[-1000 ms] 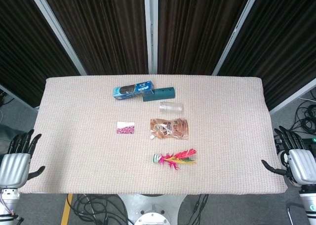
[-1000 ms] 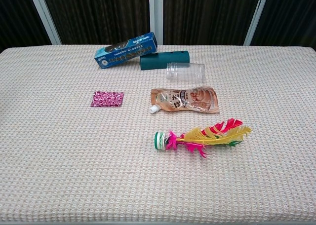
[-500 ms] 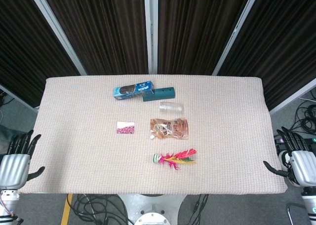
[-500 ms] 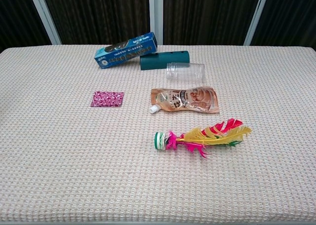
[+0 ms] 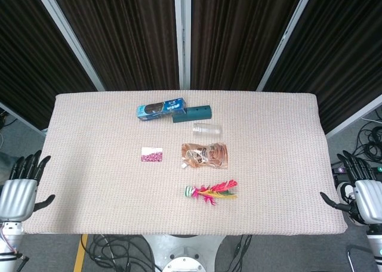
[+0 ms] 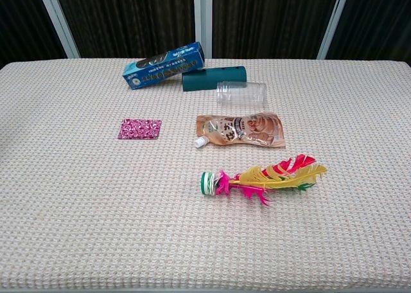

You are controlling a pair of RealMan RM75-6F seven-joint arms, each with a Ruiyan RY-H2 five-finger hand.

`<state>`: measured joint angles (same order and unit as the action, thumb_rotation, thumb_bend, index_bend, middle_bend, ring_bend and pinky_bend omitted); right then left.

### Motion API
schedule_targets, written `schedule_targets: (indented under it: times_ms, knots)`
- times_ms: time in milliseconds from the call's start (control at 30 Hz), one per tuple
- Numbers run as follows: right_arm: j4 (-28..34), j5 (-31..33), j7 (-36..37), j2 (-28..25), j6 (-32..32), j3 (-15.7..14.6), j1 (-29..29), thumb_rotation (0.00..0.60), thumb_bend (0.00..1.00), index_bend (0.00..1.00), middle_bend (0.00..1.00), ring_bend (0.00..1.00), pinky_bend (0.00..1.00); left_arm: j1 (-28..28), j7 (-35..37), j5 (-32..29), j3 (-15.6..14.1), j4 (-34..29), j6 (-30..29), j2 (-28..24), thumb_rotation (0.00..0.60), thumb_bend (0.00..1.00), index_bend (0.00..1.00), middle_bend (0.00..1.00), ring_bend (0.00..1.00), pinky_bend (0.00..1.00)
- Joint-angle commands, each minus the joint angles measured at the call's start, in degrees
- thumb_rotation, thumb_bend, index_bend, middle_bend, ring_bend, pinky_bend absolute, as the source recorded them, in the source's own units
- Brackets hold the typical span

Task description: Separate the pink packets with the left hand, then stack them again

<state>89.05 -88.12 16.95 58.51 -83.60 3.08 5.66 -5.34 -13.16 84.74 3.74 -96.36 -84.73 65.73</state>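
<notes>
The pink packets [image 5: 152, 155] [image 6: 139, 128] lie flat as one small stack on the table, left of centre. My left hand [image 5: 19, 191] hangs off the table's left front corner, fingers spread and holding nothing, far from the packets. Off the right front corner is my right hand [image 5: 363, 196], also open with nothing in it. Neither hand shows in the chest view.
A blue box [image 5: 162, 109] [image 6: 164, 65] and a dark green tube [image 5: 192, 113] [image 6: 214, 78] lie at the back. A clear cup [image 5: 207, 129] [image 6: 241, 92] lies on its side, with an orange spout pouch [image 5: 205, 155] [image 6: 240, 130] and a feather shuttlecock [image 5: 211, 191] [image 6: 263, 176] nearer me.
My left hand has risen slightly and shifted a little toward the table. My right hand has stayed almost in place. The objects on the table have not moved.
</notes>
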Motion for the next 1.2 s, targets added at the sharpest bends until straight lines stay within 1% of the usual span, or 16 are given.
schedule_targets:
  times_ms: [33,67,133,200,233,267,367,433,467,567,633,700,833,967,1167,1200]
  knots:
    - [0.17,0.31,-0.42,-0.26,0.41,0.45,0.48,0.38,0.13,0.0,0.0,0.0,0.0,-2.83,1.72,-0.45,1.98,1.85,2.55,1.07,0.6,0.18,0.18,0.16,0.11,0.11]
    - [0.26,0.49,-0.56,-0.37,0.71,0.68,0.77,0.379,0.14,0.0,0.0,0.0,0.0,-4.29,2.69,-0.52,2.68,2.87,4.1,1.48,0.6,0.18,0.19,0.19,0.13,0.13]
    - [0.35,0.8,-0.73,-0.57,1.27,1.03,1.25,0.377,0.14,0.0,0.0,0.0,0.0,-6.68,4.09,-0.79,3.83,4.4,6.66,2.06,0.6,0.18,0.21,0.27,0.23,0.21]
    - [0.59,1.22,-1.02,-0.77,1.7,1.61,1.83,0.379,0.14,0.0,0.0,0.0,0.0,-9.68,6.23,-1.14,5.43,6.64,9.43,3.39,0.6,0.19,0.24,0.37,0.34,0.32]
    - [0.71,1.28,-1.18,-0.83,1.78,1.83,2.05,0.384,0.14,0.0,0.0,0.0,0.0,-11.05,7.26,-1.29,6.01,7.72,10.83,4.03,0.6,0.2,0.26,0.44,0.42,0.43]
    - [0.92,1.32,-1.39,-0.91,1.86,2.1,2.32,0.388,0.14,0.0,0.0,0.0,0.0,-12.99,8.72,-1.56,6.74,9.22,12.99,4.88,0.6,0.21,0.27,0.48,0.47,0.49]
    - [1.41,1.29,-1.91,-0.99,2.2,2.36,2.83,0.395,0.14,0.0,0.0,0.0,0.0,-17.34,11.05,-2.63,7.79,11.84,18.78,6.42,0.6,0.29,0.32,0.66,0.72,0.74]
    - [1.78,1.26,-2.13,-1.07,2.74,2.27,3.12,0.403,0.13,0.01,0.0,0.0,0.0,-20.45,12.77,-3.23,8.28,14.11,22.76,8.1,0.6,0.37,0.32,0.76,0.83,0.86]
    - [1.94,1.24,-2.22,-1.09,2.91,2.21,3.2,0.405,0.13,0.0,0.0,0.0,0.0,-22.13,13.73,-3.51,8.41,15.6,24.9,9.21,0.6,0.43,0.32,0.81,0.87,0.9]
    - [2.1,1.42,-2.36,-1.1,3.11,2.15,3.26,0.403,0.14,0.01,0.0,0.0,0.0,-25.95,15.62,-4.5,8.37,19.25,30.3,11.97,0.6,0.54,0.32,0.88,0.91,0.97]
    - [2.17,1.64,-2.4,-1.17,3.26,2.14,3.28,0.407,0.14,0.01,0.0,0.0,0.0,-28.12,15.86,-5.06,8.1,21.27,33.53,13.45,0.6,0.6,0.32,0.9,0.93,0.98]
    - [2.26,1.85,-2.44,-1.27,3.46,2.08,3.28,0.407,0.14,0.01,0.0,0.0,0.0,-30.39,15.48,-5.7,7.76,23.22,36.74,15.16,0.6,0.63,0.32,0.92,0.93,0.98]
    - [2.41,2.02,-2.43,-1.33,3.74,1.96,3.32,0.405,0.14,0.01,0.0,0.0,0.0,-33.57,14.79,-7.42,7.3,25.78,41.17,18.4,0.6,0.67,0.3,0.93,0.95,0.99]
    - [2.48,2.1,-2.38,-1.35,3.95,1.88,3.4,0.406,0.14,0.0,0.0,0.0,0.0,-36.06,12.69,-9.39,6.57,28.45,44.48,21.92,0.6,0.67,0.27,0.94,0.95,0.99]
    - [2.36,2.27,-2.05,-1.39,4.09,1.75,3.35,0.393,0.14,0.01,0.0,0.0,0.0,-38.6,9.11,-12.81,5.94,30.23,47.52,25.9,0.6,0.67,0.24,0.93,0.95,0.99]
    - [2.32,2.25,-2.01,-1.4,4.07,1.74,3.34,0.399,0.14,0.01,0.0,0.0,0.0,-38.99,8.35,-13.66,5.93,30.55,48.11,26.32,0.6,0.67,0.24,0.93,0.95,0.99]
